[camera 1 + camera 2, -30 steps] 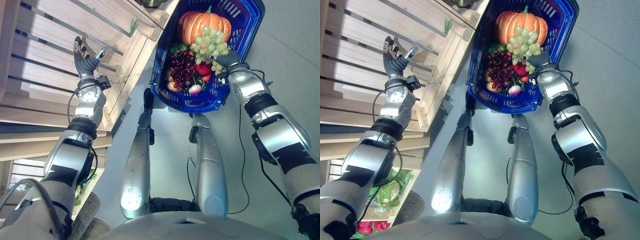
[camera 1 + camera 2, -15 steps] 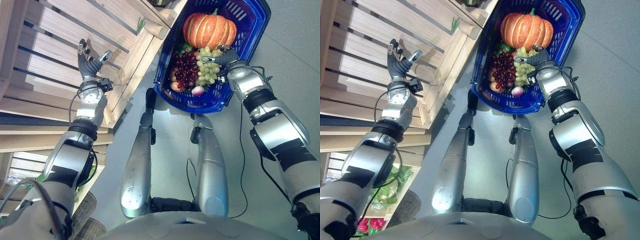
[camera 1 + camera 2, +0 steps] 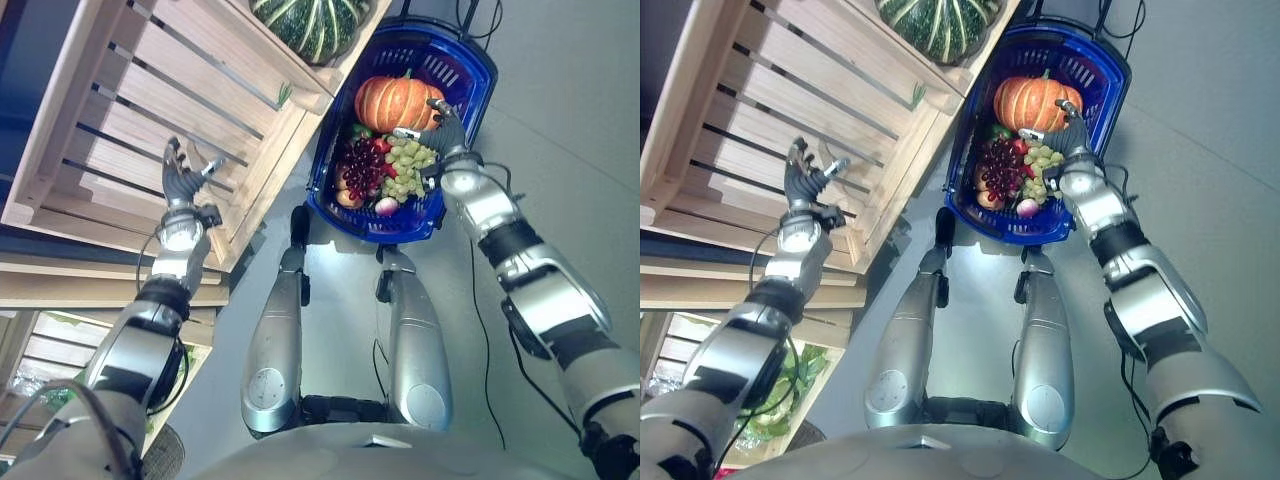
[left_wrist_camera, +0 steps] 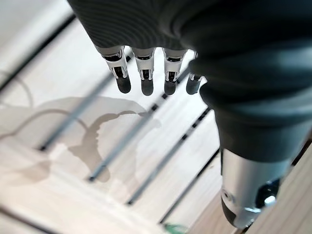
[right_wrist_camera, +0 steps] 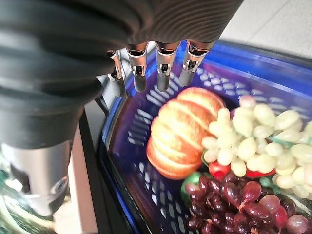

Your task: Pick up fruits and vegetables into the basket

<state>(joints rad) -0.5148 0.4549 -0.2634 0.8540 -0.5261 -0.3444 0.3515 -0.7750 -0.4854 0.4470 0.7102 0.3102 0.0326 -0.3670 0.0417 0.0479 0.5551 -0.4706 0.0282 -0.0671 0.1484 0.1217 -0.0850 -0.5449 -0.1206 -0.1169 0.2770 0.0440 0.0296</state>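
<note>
Fingers (image 5: 161, 68) of right hand (image 3: 441, 125) straight and spread, holding nothing, poised above green grapes (image 3: 406, 166) now released beside pumpkin (image 3: 398, 101) and dark grapes (image 3: 364, 165) in blue basket (image 3: 469, 112). One item delivered. Left hand (image 3: 178, 180) open, empty, at wooden crate (image 3: 150, 110); striped squash (image 3: 309, 22) farther, uncollected.

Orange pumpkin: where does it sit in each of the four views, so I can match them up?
Left eye view: pumpkin at the far end of the blue basket, upper centre.
Right eye view: pumpkin in the same spot, just beyond the right hand.
Left wrist view: not in it; wooden slats past the left hand.
Right wrist view: pumpkin mid-frame.
Shared landmark: green grapes lying against it.
</note>
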